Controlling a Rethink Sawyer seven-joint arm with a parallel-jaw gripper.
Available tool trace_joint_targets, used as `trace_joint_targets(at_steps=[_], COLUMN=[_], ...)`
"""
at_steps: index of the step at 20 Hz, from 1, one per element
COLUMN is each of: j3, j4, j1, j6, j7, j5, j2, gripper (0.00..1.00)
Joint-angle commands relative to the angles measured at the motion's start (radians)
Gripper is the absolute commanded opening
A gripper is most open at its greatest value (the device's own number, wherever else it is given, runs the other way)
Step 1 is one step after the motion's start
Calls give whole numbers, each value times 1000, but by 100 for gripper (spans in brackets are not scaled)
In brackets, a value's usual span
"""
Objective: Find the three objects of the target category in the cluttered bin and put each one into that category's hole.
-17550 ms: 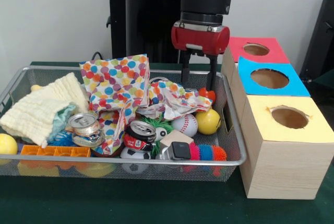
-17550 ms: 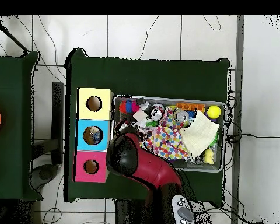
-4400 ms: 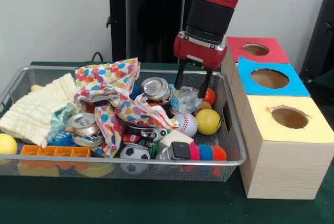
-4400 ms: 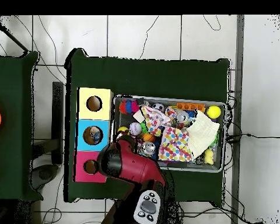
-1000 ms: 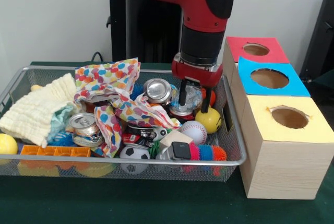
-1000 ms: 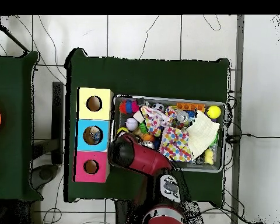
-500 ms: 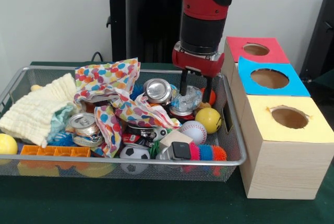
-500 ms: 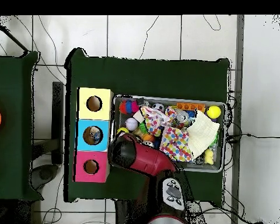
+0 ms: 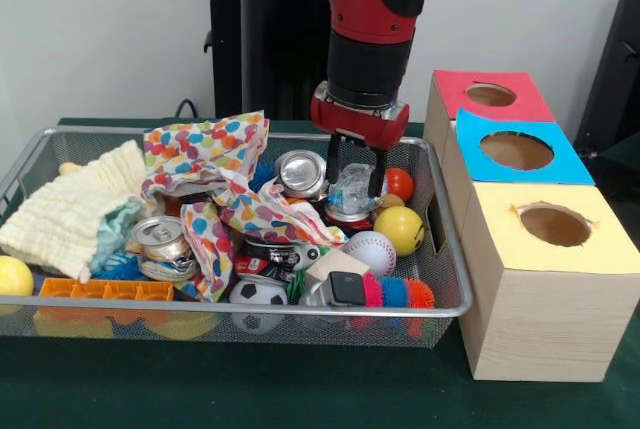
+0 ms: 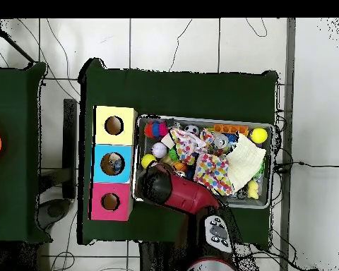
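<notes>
Crumpled clear plastic piece (image 9: 352, 192) at frame centre, inside wire bin (image 9: 452, 279), between open gripper (image 9: 354, 180) fingers; yellow ball (image 9: 399, 230) just right.

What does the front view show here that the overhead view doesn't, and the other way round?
Only the front view shows the gripper with its jaws either side of a crumpled clear piece in the wire bin, plus the silver can beside it and the baseball nearer the camera.

Only the overhead view shows something lying inside the blue box, down its hole; there the arm hides the gripper.

Both show the bin, the spotted paper, the pale yellow cloth, and the red box, blue box and yellow box.
</notes>
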Motion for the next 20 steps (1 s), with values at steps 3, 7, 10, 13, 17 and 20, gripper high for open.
trace_joint_targets(at_steps=[3,7,10,13,17,20], j3=[82,90,99,102,105,115], j4=[54,89,106,129,140,139], j1=[-63,-69,-71,-72,-73,-73], j6=[-58,-68,-77,-81,-86,-89], j7=[90,108,120,127,130,133], j5=[-77,-91,-97,-102,-103,-96], j2=[37,22,20,9,3,8], gripper=[100,100,100,100,100,100])
